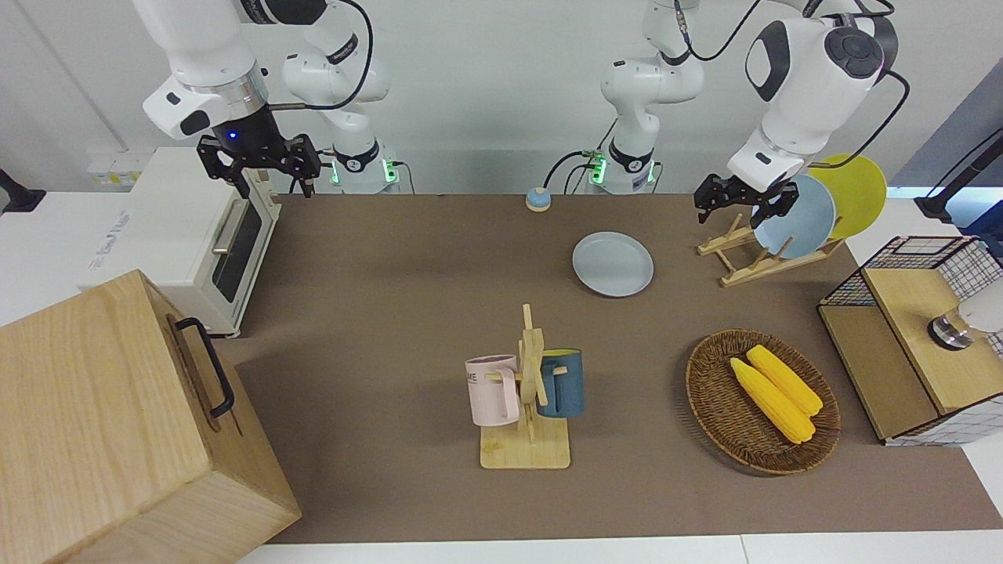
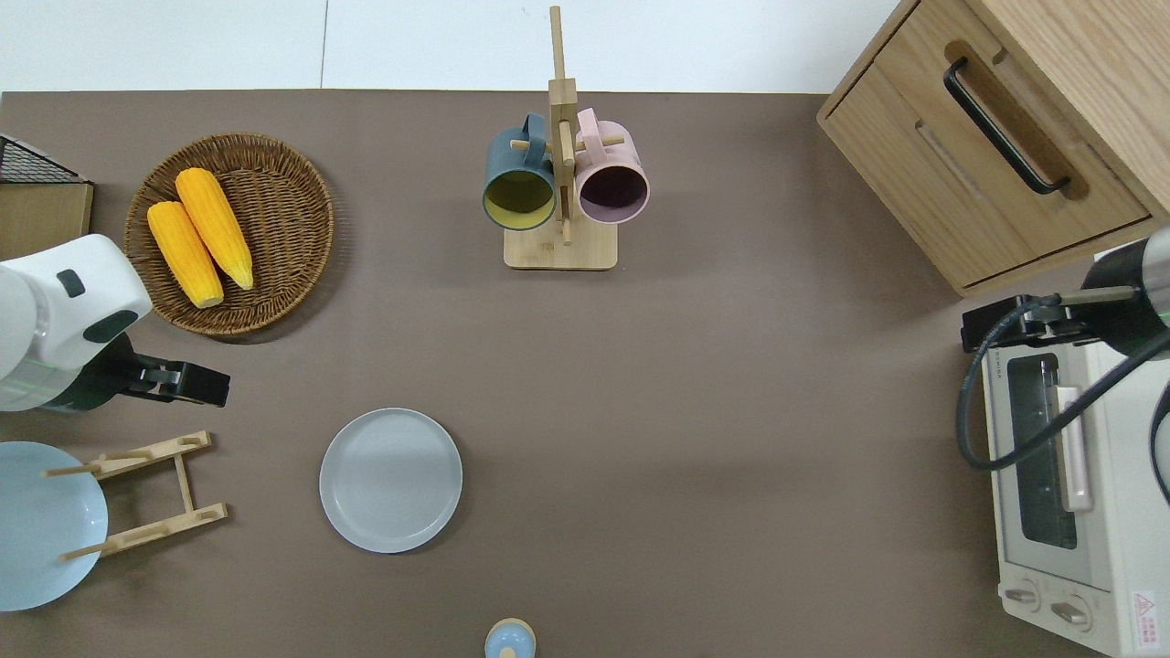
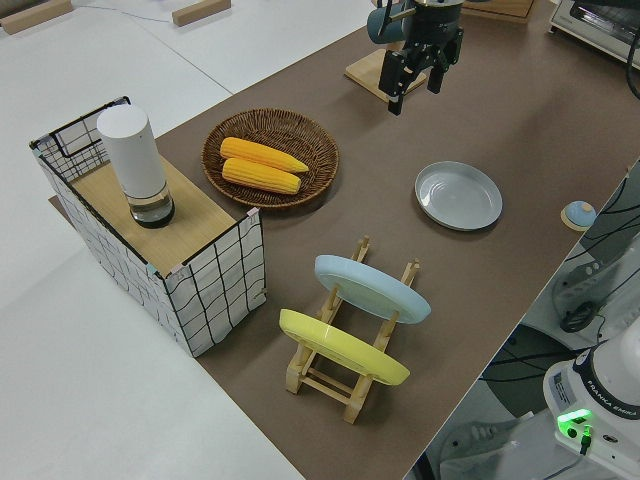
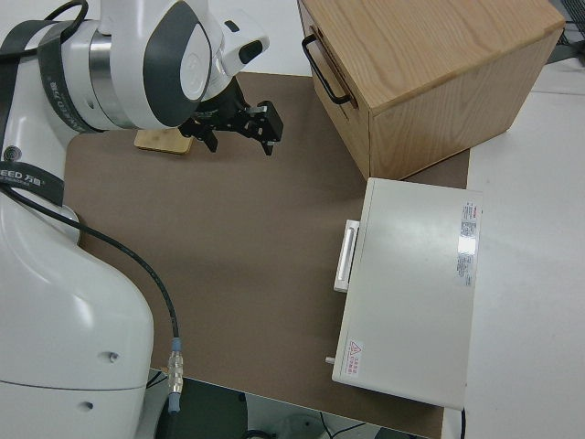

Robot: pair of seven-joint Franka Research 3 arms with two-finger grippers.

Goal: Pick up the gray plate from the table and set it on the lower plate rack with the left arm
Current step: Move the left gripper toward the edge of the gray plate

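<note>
Plate (image 2: 391,480) looks rigid, slick, chip-prone; we'd pinch its raised rim. Left gripper (image 2: 187,385) hangs spread, empty, near the rack (image 2: 151,493).

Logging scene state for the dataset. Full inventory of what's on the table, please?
gray plate: 1, pale gray, flat on the mat, beside the rack.
lower plate rack: 1, light wood, at the left arm's end.
light blue plate: 1, standing in the rack.
yellow plate: 1, standing in the rack.
wicker basket: 1, brown, holds the corn.
corn cobs: 2, yellow.
mug stand: 1, wood; a dark blue and a pink mug hang on it.
toaster oven: 1, white, at the right arm's end.
wooden cabinet: 1, light wood.
wire basket: 1, holds a white cylinder.
left hand: black, open.
right arm: parked.
</note>
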